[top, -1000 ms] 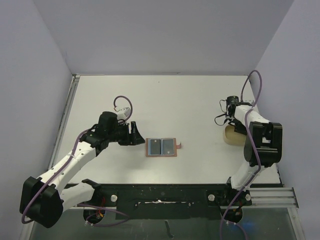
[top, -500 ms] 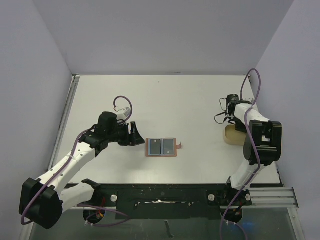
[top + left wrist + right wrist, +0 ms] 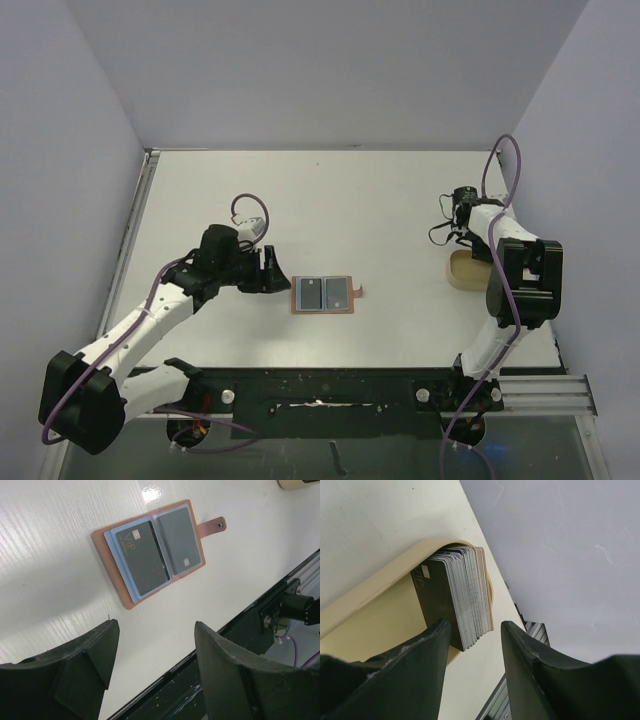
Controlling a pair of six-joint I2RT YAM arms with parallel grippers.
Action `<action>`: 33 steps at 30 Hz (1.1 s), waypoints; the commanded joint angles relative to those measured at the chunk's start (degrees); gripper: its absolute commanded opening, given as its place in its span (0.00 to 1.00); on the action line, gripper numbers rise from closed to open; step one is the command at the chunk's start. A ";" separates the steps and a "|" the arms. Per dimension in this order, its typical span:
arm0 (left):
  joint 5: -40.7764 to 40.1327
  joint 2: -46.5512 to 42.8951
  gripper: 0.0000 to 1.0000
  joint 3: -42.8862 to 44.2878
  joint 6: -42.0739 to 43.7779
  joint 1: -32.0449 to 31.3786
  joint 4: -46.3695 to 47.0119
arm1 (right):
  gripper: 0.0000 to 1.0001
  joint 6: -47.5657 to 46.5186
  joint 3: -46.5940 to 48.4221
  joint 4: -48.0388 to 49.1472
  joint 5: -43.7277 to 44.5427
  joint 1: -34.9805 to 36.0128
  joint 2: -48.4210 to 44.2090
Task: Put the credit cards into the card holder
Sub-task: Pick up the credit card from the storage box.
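Note:
The reddish-brown card holder lies spread open on the white table. In the left wrist view it holds a dark card over a blue one in the left pocket and a grey-blue card in the right pocket, with its snap tab to the right. My left gripper is open and empty just left of the holder, and it also shows in the left wrist view. My right gripper is open over the tan tray. In the right wrist view its jaws stand close around the near corner of a card stack.
The tan oval tray sits near the table's right edge, and its floor carries the upright stack. The black front rail runs along the near table edge. Grey walls enclose the table on three sides.
My left gripper has hardly moved. My right wrist has moved very little. The holder and its cards have not moved.

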 commanded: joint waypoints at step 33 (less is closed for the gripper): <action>0.58 4.71 0.61 1.45 0.08 3.36 2.20 | 0.31 -3.95 0.02 5.80 -3.44 -4.16 -0.97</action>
